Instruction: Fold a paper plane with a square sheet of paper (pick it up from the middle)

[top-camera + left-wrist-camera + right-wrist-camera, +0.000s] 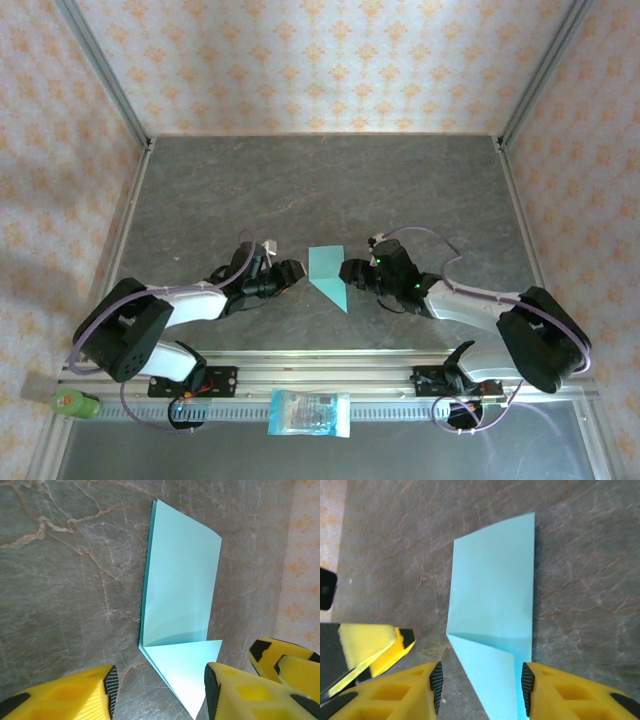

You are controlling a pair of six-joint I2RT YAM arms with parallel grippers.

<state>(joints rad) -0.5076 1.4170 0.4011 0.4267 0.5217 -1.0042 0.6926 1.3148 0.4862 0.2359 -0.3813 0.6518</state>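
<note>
The square sheet of paper (326, 272) lies flat on the dark table, light teal and folded into a narrow strip with one corner turned down into a pointed triangle (192, 672). My left gripper (298, 272) sits low at the sheet's left edge. Its jaws stand open in the left wrist view (160, 692), and the triangle's tip lies on the table between them. My right gripper (347, 272) faces it from the right edge. It is open too (481, 686), straddling the folded end (492, 680) without pinching it. The two grippers are close together across the paper.
A blue-and-white printed packet (310, 413) rests on the rail at the near edge, with a green object (75, 403) at the near left. Patterned walls and metal frame posts enclose the table (320, 190), whose far half is bare.
</note>
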